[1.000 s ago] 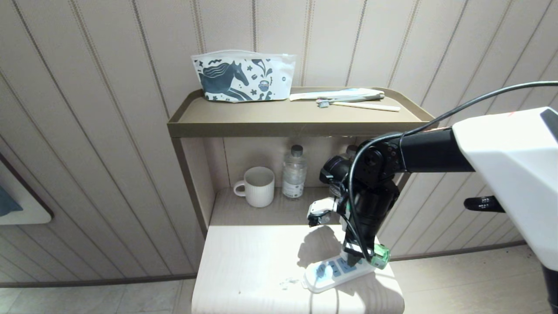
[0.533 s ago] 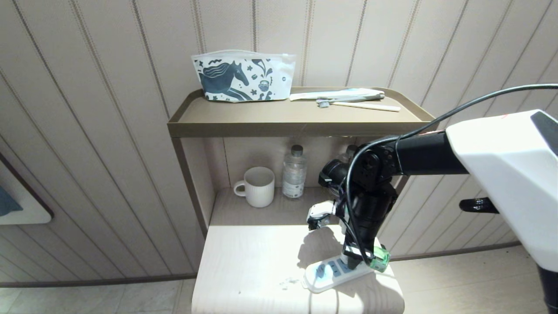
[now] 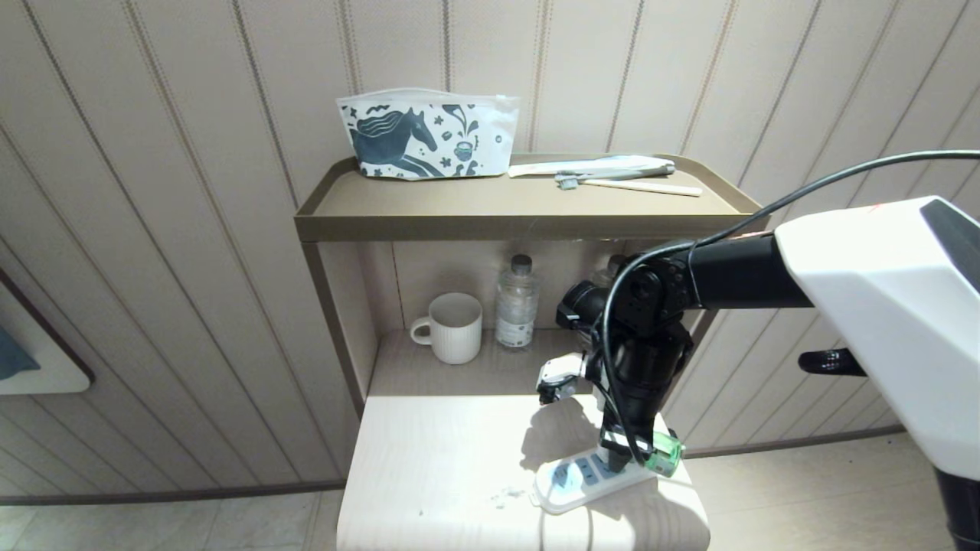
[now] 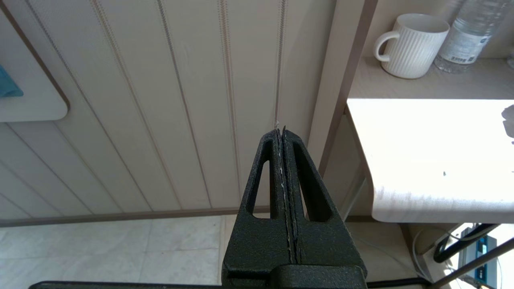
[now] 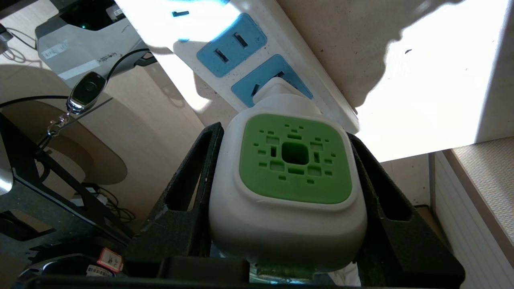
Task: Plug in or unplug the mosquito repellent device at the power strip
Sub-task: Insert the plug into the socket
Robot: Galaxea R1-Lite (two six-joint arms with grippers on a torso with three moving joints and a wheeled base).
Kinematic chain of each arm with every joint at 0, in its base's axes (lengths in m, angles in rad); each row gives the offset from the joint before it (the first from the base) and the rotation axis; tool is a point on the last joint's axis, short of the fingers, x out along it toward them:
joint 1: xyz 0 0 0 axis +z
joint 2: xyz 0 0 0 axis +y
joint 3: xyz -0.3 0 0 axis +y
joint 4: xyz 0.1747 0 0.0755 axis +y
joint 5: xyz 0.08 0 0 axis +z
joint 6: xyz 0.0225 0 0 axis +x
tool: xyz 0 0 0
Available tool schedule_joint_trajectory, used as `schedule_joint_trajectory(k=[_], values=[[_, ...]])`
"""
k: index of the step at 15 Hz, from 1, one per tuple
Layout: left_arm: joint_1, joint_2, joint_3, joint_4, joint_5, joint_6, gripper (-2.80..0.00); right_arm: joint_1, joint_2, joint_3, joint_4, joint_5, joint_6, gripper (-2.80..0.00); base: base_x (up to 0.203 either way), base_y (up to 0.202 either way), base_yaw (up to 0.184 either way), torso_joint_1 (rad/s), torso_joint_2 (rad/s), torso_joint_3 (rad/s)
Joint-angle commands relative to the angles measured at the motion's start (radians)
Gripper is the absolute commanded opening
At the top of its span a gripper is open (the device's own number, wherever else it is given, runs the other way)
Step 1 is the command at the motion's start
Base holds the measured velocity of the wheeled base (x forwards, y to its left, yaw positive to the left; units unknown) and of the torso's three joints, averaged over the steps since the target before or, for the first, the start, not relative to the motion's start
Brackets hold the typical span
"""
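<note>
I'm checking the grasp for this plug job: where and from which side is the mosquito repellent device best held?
By the two flat sides of its white cap, as the right gripper does now: fingers either side of the mosquito repellent device, coming from behind, opposite the plug. Its nose meets a blue socket of the power strip, so pushing likely runs straight along the plug.

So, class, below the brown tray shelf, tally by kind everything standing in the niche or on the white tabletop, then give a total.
Mug: 1
Water bottles: 2, the second mostly hidden
Power strip: 1
Mosquito repellent device: 1
Total: 5
</note>
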Motion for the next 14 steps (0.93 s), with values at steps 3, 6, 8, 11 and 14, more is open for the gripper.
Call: schedule_joint_trajectory(k=[3, 6, 8, 11, 14], values=[[0.0, 0.0, 0.0, 0.0, -0.001, 0.0, -2.8, 0.006, 0.019, -0.005, 0.004, 0.0, -0.004, -2.8, 0.0, 0.0, 0.0, 0.0, 0.0, 0.0], [0.001, 0.0, 0.0, 0.0, -0.001, 0.0, -2.8, 0.006, 0.029, -0.002, -0.002, 0.0, -0.002, -2.8, 0.0, 0.0, 0.0, 0.0, 0.0, 0.0], [0.0, 0.0, 0.0, 0.0, 0.0, 0.0, -2.8, 0.006, 0.032, -0.004, -0.002, 0.0, -0.002, -2.8, 0.0, 0.0, 0.0, 0.0, 0.0, 0.0], [0.0, 0.001, 0.0, 0.0, 0.001, 0.0, -2.8, 0.006, 0.03, -0.003, -0.002, 0.0, -0.002, -2.8, 0.0, 0.0, 0.0, 0.0, 0.0, 0.0], [0.001, 0.001, 0.0, 0.0, 0.0, 0.0, -2.8, 0.008, 0.027, -0.003, -0.002, 0.0, 0.002, -2.8, 0.0, 0.0, 0.0, 0.0, 0.0, 0.0]])
